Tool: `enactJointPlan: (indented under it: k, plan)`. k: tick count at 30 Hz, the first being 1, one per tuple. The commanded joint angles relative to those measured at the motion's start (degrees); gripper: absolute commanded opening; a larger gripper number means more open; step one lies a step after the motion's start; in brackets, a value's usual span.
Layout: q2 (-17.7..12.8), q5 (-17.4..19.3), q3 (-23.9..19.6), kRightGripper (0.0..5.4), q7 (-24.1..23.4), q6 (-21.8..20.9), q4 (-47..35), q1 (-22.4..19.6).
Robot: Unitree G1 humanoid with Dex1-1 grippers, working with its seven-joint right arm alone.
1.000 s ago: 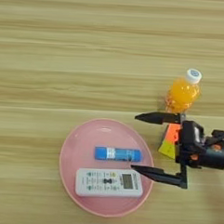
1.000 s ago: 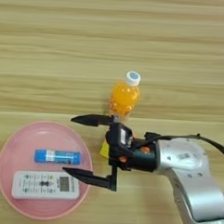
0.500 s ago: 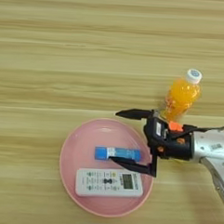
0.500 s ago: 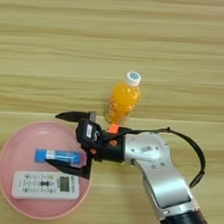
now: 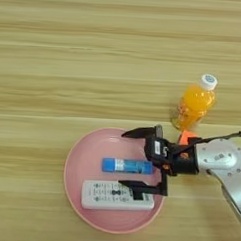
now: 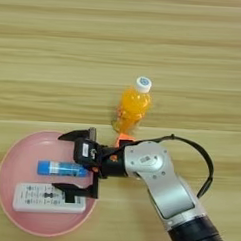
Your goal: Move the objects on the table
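Observation:
A blue glue-stick tube (image 5: 126,166) lies in the pink plate (image 5: 86,150), just above the white remote control (image 5: 111,194). My right gripper (image 5: 126,158) is open, one black finger above the tube's right end and one below it over the remote's top right. The orange juice bottle (image 5: 194,103) with a white cap stands upright on the table (image 5: 96,56) to the upper right of the plate. Only a small orange corner of the puzzle cube (image 5: 186,137) shows behind my wrist; the remainder is hidden.
The pink plate (image 6: 10,162) sits at the front left. My silver forearm (image 6: 164,190) comes in from the lower right with a black cable looping beside it.
My gripper has moved left from beside the cube and bottle to over the plate, and its open fingers now straddle the right end of the glue stick.

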Motion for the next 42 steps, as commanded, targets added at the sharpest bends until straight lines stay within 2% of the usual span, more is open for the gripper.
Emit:
enactJointPlan:
  k: [1,8,19,26,40,42]
  plan:
    - [-1.3,-1.6,0.2,4.80,-1.6,-0.2,0.2,-2.9]
    - [-1.7,-2.6,1.4,3.63,-0.8,-1.0,2.1,-2.9]
    - [-1.0,-2.1,1.2,2.50,-1.0,-0.9,3.2,-3.7]
    - [-0.8,-1.3,1.1,1.46,-0.6,-0.5,3.2,-3.7]
    - [0.4,2.1,-0.9,1.42,-1.2,1.0,1.4,-4.2]
    - [0.7,3.6,-2.0,1.42,-1.3,1.8,0.2,-4.5]
